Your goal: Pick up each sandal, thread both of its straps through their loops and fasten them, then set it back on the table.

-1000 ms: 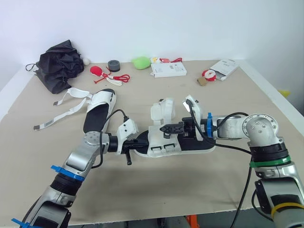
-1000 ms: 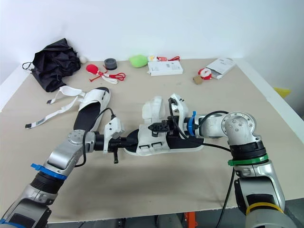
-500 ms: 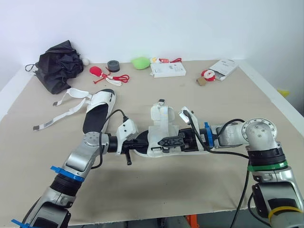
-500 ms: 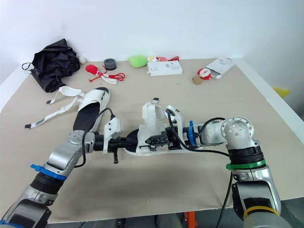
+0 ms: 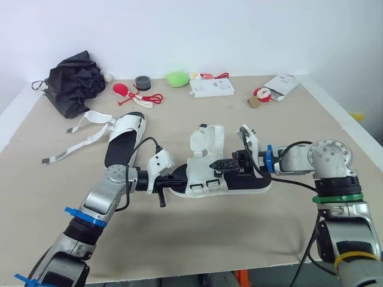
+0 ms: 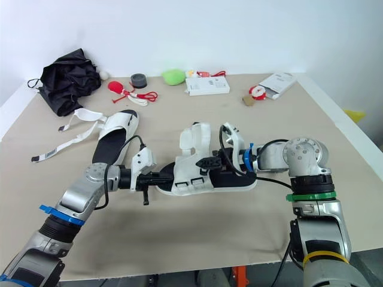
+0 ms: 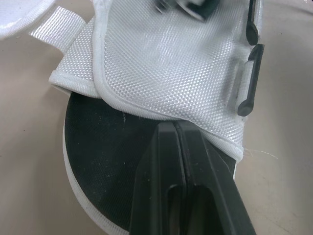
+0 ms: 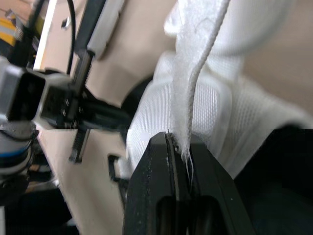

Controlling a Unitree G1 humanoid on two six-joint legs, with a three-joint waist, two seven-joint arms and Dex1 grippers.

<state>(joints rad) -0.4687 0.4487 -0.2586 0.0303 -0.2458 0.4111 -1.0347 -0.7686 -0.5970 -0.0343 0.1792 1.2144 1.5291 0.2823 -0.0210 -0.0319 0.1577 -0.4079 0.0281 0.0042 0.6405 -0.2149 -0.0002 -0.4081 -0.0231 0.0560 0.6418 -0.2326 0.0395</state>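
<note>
the middle sandal (image 5: 224,180) lies flat on the table (image 5: 197,239), black insole up, toe toward the robot's left, between the two arms. the left gripper (image 5: 178,179) sits at the toe end. in the left wrist view its fingers (image 7: 161,161) are pressed together over the black insole, tips touching the hem of the white mesh upper; whether anything is pinched between them cannot be told. the right gripper (image 5: 222,164) hovers over the middle of the upper. in the right wrist view its fingers (image 8: 151,176) are closed tight on a white strap (image 8: 195,73), which rises from between the tips toward the folded flap standing on the far side of the sandal.

change from half a second ago: the right gripper, then low at the near edge of the sandal, has come up and back, close to where it was a full second ago, and the forearm behind it sits higher. the strap flap, then standing narrow and tall, now shows broader. the left gripper and the middle sandal keep their places.

the second sandal (image 5: 124,140) lies farther back on the left, well apart, its loose straps (image 5: 81,140) spread open on the table. a black bag (image 5: 73,81) rests at the far left corner.
</note>
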